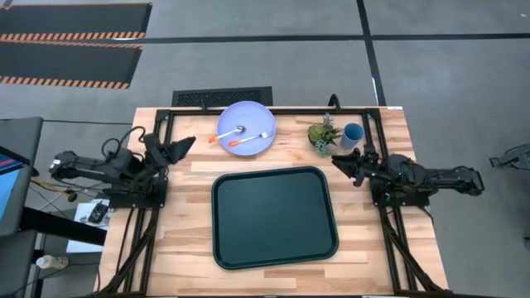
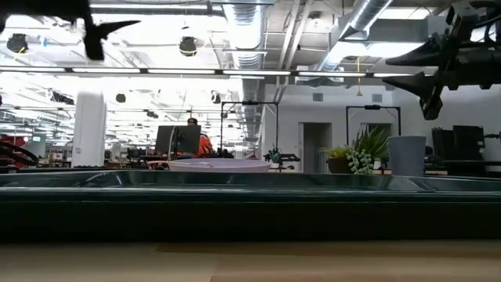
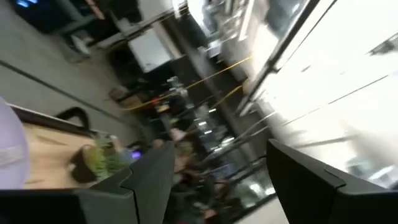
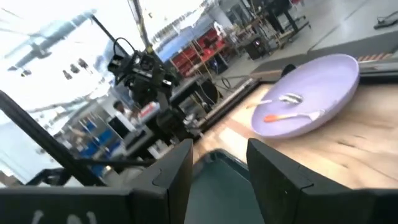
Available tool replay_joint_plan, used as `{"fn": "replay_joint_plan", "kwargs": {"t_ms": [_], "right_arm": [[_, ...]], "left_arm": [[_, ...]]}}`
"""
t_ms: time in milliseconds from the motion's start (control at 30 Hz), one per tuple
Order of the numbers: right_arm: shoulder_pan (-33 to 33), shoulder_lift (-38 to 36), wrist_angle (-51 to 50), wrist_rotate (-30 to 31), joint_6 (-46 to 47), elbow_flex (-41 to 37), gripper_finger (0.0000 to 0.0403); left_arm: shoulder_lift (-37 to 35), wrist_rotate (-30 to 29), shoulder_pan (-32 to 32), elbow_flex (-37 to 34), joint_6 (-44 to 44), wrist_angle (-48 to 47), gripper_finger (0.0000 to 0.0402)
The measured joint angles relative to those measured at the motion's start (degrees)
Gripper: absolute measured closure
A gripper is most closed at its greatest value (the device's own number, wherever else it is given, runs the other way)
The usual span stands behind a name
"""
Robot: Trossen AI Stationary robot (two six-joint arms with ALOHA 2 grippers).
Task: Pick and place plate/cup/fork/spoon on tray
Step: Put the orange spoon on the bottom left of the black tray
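The lavender plate (image 1: 246, 127) rests flat on the table at the far middle, with the orange-handled spoon (image 1: 226, 136) and fork (image 1: 251, 139) lying on it; it also shows in the right wrist view (image 4: 311, 93). The blue cup (image 1: 353, 135) stands at the far right beside a small potted plant (image 1: 323, 133). The dark green tray (image 1: 274, 217) lies in the table's middle. My left gripper (image 1: 187, 143) is open and empty, raised at the left, left of the plate. My right gripper (image 1: 338, 161) is open and empty, raised at the right, near the plant.
A black frame (image 1: 273, 110) runs along the table's far edge and down both sides. The potted plant stands right next to the cup. Bare wood lies between the tray and the plate and along the near edge (image 1: 273, 281).
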Motion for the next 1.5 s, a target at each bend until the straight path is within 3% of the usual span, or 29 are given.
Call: {"fn": "replay_joint_plan", "kwargs": {"t_ms": [67, 200, 367, 467, 633, 800, 967, 1200, 1500], "right_arm": [[0.00, 0.00, 1.06, 1.40, 0.03, 0.00, 0.0225], [0.00, 0.00, 3.14, 4.37, -0.48, 0.00, 0.0225], [0.02, 0.02, 2.62, 6.70, -0.75, 0.00, 0.0217], [0.02, 0.00, 2.63, 7.03, -0.85, 0.00, 0.0208], [0.02, 0.00, 2.62, 7.01, -0.95, 0.00, 0.0195], [0.00, 0.05, 1.55, 7.03, -2.52, 0.63, 0.0191], [-0.36, -0.01, 2.21, 7.45, -6.76, 2.13, 0.0191], [-1.33, 0.02, 1.56, 8.35, -6.90, 2.36, 0.0197], [-1.46, 0.02, 1.65, 8.45, -6.40, 2.44, 0.0199]], "left_arm": [[5.89, -0.84, 0.90, 6.39, 0.46, -5.91, 0.0164], [19.28, -1.42, 4.62, 21.13, 0.76, -26.42, 0.0164], [35.13, 8.15, 14.50, 39.64, 2.63, -50.15, 0.0163], [42.74, 15.23, 20.73, 47.83, 8.92, -57.27, 0.0158], [52.48, 23.43, 30.25, 57.27, 22.86, -59.55, 0.0150], [60.12, 34.69, 38.66, 62.88, 32.38, -59.58, 0.0150], [66.87, 41.52, 45.01, 63.74, 34.51, -60.41, 0.0150], [75.67, 38.97, 46.24, 63.74, 40.56, -65.50, 0.0150], [85.08, 33.04, 45.26, 63.74, 45.51, -64.06, 0.0150]]}}
